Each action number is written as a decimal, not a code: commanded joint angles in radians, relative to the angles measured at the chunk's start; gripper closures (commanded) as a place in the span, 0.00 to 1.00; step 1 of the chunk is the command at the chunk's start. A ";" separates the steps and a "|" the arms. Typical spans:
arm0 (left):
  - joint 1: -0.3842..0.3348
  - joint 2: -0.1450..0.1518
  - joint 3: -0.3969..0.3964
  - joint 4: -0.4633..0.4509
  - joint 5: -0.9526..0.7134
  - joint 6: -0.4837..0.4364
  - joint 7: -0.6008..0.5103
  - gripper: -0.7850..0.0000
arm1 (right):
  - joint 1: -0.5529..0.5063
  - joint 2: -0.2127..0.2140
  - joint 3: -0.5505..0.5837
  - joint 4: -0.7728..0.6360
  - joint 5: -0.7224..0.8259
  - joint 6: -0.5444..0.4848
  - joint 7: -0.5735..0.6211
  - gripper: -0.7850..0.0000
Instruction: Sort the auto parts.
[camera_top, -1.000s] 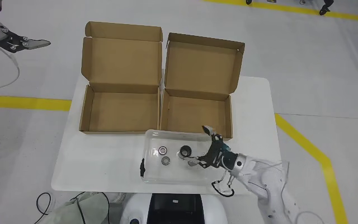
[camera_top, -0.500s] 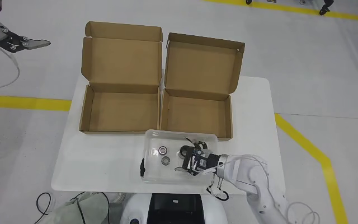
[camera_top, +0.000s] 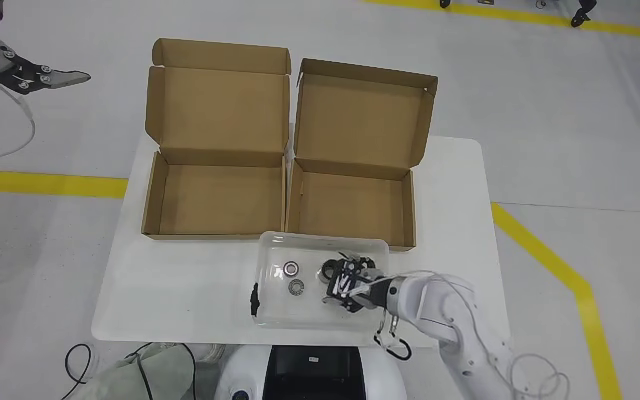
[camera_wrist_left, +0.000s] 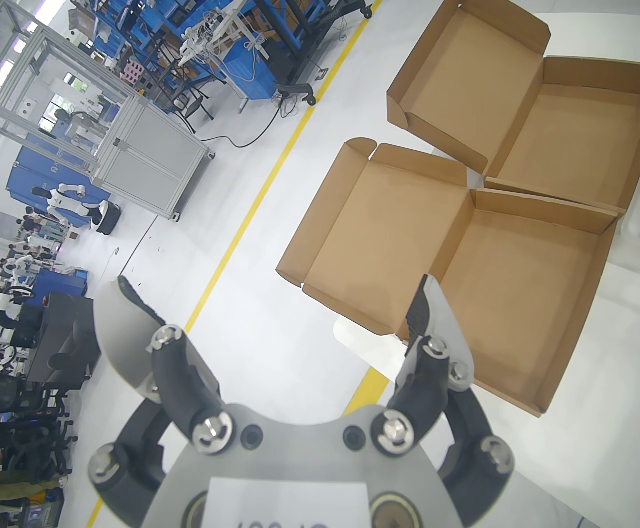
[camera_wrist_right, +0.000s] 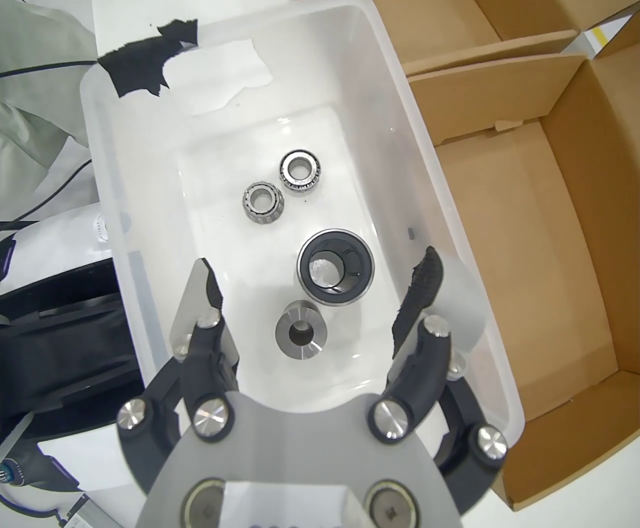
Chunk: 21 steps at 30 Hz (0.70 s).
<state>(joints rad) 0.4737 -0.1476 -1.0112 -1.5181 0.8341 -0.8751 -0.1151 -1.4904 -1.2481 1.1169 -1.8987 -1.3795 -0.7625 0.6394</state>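
Note:
A clear plastic bin stands at the table's front edge. In it lie two steel roller bearings, a black ring and a short steel sleeve. My right gripper hangs open inside the bin, its fingers either side of the black ring and the sleeve, touching neither. My left gripper is open and holds nothing, high off the table's left side, facing the boxes.
Two open cardboard boxes, left and right, sit behind the bin with lids folded back. The white table is bare to the right. Black tape marks the bin's end.
My right gripper has moved left from the bin's right end to over the black ring and sleeve, staying open. The parts have not shifted.

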 joint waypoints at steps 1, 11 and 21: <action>0.000 0.000 0.000 0.000 0.000 0.000 0.000 0.00 | 0.008 0.001 -0.005 0.012 -0.004 0.008 0.000 0.11; 0.000 0.000 0.000 0.000 0.000 0.000 0.000 0.00 | 0.075 -0.001 -0.065 0.097 -0.021 0.039 -0.017 0.14; 0.000 0.000 0.000 0.000 0.000 0.000 0.000 0.00 | 0.120 -0.003 -0.116 0.153 -0.024 0.056 -0.014 0.15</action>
<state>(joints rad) 0.4737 -0.1476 -1.0112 -1.5181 0.8341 -0.8751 -0.1151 -1.3740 -1.2511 1.0038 -1.7501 -1.4049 -0.7078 0.6235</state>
